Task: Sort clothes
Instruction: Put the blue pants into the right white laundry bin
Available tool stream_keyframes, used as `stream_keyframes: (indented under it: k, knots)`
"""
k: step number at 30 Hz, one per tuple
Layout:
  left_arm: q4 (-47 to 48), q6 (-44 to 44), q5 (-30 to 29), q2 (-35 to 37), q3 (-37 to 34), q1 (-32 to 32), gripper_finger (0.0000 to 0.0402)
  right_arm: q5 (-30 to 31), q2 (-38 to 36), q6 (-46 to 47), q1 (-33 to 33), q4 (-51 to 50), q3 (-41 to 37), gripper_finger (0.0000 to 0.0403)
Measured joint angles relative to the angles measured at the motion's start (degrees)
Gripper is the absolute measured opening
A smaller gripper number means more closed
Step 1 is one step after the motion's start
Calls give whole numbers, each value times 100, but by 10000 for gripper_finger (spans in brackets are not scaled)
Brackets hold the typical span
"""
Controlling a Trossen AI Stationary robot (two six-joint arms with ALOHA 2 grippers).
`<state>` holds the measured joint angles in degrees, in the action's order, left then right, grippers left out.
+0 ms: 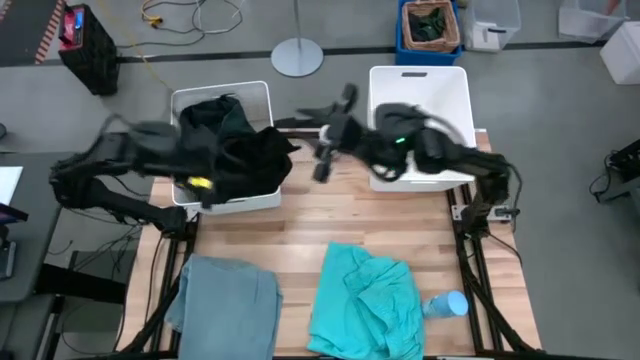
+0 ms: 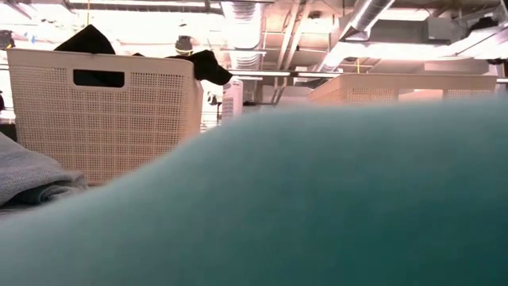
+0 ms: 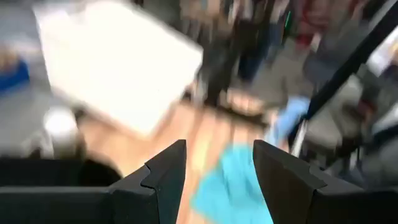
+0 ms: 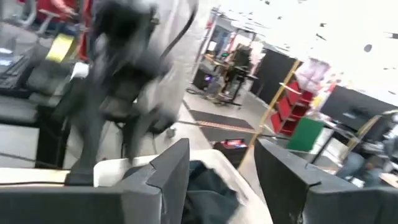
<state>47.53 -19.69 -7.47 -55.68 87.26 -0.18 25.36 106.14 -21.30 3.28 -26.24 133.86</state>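
On the wooden table [image 1: 290, 225], the bright turquoise garment [image 1: 365, 300] lies crumpled at six o'clock and the dusty grey-blue garment [image 1: 228, 305] lies loosely folded at seven o'clock. The black garment [image 1: 232, 145] is heaped in the left white bin [image 1: 262, 95] at ten o'clock, spilling over its rim. The left gripper [image 3: 219, 171] and right gripper [image 4: 222, 168] both show parted fingers with nothing between them, the right near twelve o'clock between the bins.

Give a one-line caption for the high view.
Dark clothes fill the left bin; grey-blue garment and turquoise garment lie on the table.
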Motion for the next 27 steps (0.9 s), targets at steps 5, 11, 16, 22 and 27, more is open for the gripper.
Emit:
stream_keyframes:
  k: [5, 11, 16, 22, 27]
  knots:
    - [1296, -202, 739, -661, 0, -368, 180, 254, -535, 157, 8, -824, 0, 178]
    - [2713, -258, 1187, -1420, -2, -1088, 180, 322, -949, 667, 51, -1629, 0, 170]
    - [3080, -375, 1771, -1911, -2, -1681, 180, 395, -1091, 722, 238, -1812, 0, 169]
    - [3637, -598, 1768, -2551, -2, -2307, 189, 785, -1154, 435, 582, -1812, -4, 169]
    - [3945, -891, 1758, -3103, -105, -2563, 227, 820, -1214, 428, 745, -1825, -4, 169]
